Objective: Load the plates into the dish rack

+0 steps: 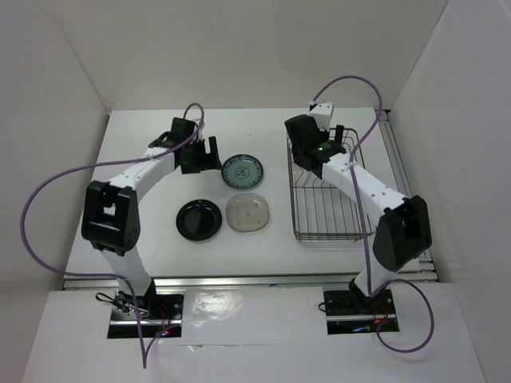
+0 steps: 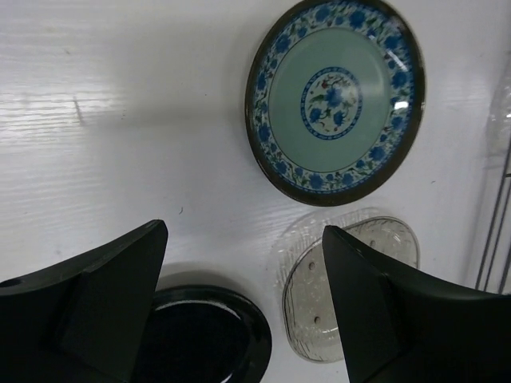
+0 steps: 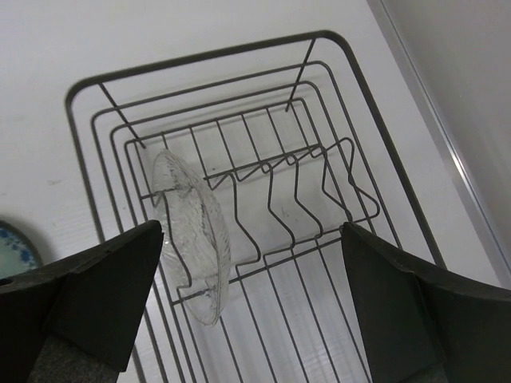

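Note:
The blue-patterned plate [image 1: 242,170] lies flat on the table, with the black plate [image 1: 199,219] and the pale beige plate [image 1: 247,212] nearer the arms. My left gripper [image 1: 203,161] is open and empty just left of the blue plate. In the left wrist view my left gripper [image 2: 243,299] hangs above the gap between the black plate [image 2: 204,339] and the beige plate [image 2: 339,291], with the blue plate [image 2: 335,100] ahead. The clear glass plate [image 3: 192,231] stands on edge between the prongs of the dish rack [image 3: 239,52]. My right gripper [image 3: 251,303] is open and empty above the dish rack [image 1: 323,211].
White walls close in the table on the left, back and right. A metal rail [image 1: 403,171] runs along the right side of the rack. The rack's wires show at the right edge of the left wrist view [image 2: 495,239].

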Robot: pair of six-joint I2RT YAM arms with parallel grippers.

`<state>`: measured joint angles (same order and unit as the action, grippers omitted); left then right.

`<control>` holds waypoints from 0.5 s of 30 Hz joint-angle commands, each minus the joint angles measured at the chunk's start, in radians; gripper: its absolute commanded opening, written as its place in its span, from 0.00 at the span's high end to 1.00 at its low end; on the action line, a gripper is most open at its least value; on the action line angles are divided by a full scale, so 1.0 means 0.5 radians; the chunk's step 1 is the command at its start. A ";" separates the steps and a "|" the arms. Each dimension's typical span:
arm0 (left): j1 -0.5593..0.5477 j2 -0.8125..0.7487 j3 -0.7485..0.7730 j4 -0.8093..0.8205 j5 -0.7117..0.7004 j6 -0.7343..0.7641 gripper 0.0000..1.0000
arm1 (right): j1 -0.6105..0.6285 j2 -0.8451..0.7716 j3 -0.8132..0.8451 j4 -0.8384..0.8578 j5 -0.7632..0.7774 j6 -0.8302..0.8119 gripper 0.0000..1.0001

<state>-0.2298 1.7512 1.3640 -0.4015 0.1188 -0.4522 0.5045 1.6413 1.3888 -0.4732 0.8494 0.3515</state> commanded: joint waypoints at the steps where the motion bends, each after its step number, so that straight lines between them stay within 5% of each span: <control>1: 0.009 0.176 0.140 0.091 0.182 -0.004 0.08 | 0.062 -0.269 0.015 0.014 0.016 0.024 0.00; 15: -0.010 0.563 0.217 0.192 0.311 -0.062 0.14 | 0.138 -0.448 -0.212 0.176 -0.232 -0.071 0.00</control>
<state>-0.2317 2.0056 1.4292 -0.3492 0.2356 -0.4706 0.5526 1.4605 1.3045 -0.4438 0.7685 0.3347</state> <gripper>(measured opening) 0.869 0.999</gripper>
